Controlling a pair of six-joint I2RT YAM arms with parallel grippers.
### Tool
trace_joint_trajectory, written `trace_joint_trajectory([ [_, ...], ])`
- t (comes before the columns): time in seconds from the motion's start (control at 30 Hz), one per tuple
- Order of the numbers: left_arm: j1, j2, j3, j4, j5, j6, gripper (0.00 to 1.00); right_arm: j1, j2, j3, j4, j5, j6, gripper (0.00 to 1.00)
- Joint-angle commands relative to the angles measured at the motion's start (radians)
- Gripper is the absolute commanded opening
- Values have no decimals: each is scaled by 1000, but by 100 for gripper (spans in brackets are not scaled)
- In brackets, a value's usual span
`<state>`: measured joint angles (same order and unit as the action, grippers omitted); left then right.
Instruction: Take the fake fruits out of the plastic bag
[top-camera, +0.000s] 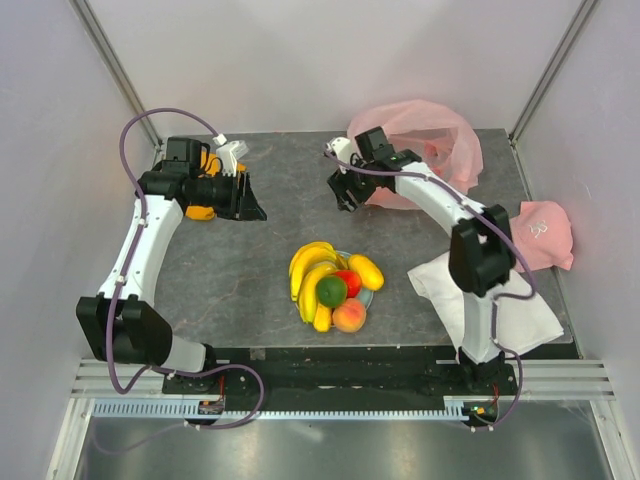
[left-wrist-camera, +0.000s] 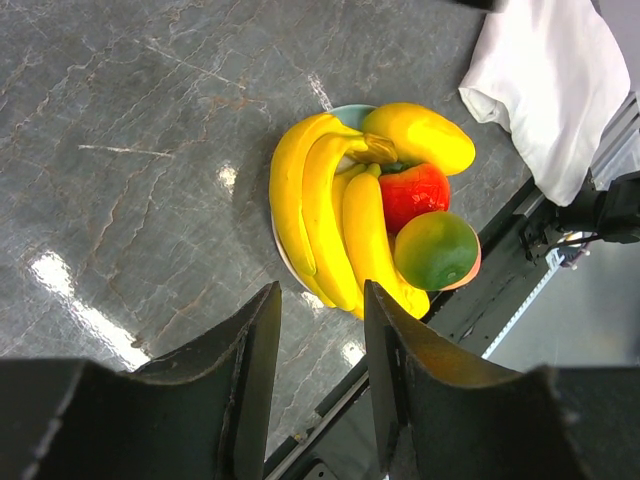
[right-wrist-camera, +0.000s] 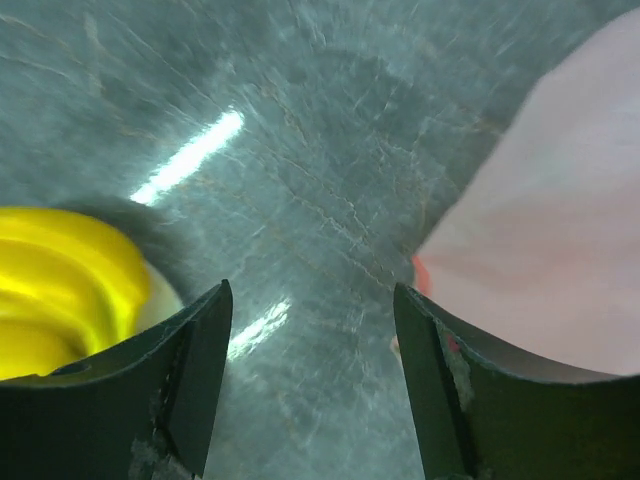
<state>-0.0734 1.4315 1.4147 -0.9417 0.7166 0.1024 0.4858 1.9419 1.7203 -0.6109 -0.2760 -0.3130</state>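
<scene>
Here the fake fruits (top-camera: 330, 285) heap a plate (left-wrist-camera: 348, 109); left tool (left-wrist-camera: 320, 300) and right tool (right-wrist-camera: 312, 300) spread, empty.

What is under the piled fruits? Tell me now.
A pale plate, only its rim showing past the banana bunch. The fruits cover its middle, so nothing more can be told.
</scene>
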Motion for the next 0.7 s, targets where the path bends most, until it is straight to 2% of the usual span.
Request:
trace_joint_trajectory([
  [0.0,6,-23,6,17,20,6,46,-6,172,192,-84,-60,-41,72],
  [0.17,6,-43,-19,14,4,8,46,-6,351,381,-130,-69,3,74],
  [0.23,6,-48,-22,11,3,11,46,-6,376,417,-135,-43,9,79],
  [0.47,4,-42,-33,9,4,16,46,-9,390,398,-84,251,3,98],
  [0.67,6,-14,-17,18,26,11,46,-55,397,424,-59,406,3,98],
])
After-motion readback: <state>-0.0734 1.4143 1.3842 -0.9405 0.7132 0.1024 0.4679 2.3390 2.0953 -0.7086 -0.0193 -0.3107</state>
